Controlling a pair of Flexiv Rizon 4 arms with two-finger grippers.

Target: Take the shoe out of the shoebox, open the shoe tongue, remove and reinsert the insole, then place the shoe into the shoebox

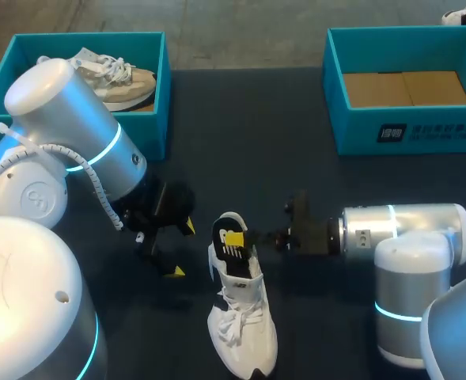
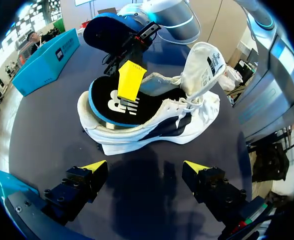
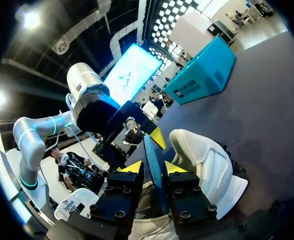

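- right hand (image 3: 153,167): fingers pinched on the insole (image 2: 107,107) from both sides, at its edge near the heel end
- insole: dark with a blue rim, partly down in the heel opening of the white shoe (image 1: 244,328), the rest standing up out of it
- white shoe: upright on its sole on the bench (image 1: 240,134), heel toward the two hands, laces loose, tongue (image 2: 204,60) folded up and forward so the opening is clear
- left hand (image 2: 146,166): fingers spread, holding nothing, just beside the shoe's side, not touching it
- empty shoebox (image 1: 407,134): well away from the shoe, on the far right of the bench; second box (image 1: 155,127) far left of the shoe with a beige shoe (image 1: 126,83) in it
- handling, my read: the insole is thin, floppy foam that will bend and snag on the heel collar, so grip it near the heel and feed it toe-first
- shoe looks light and soft-sided, with nothing pinning it, so it is likely to slide or tip when the insole drags; brace it with the left hand at the heel counter or midfoot sidewall, which are the stiffest spots
- for the boxing step, grab the heel collar, not the laces or tongue
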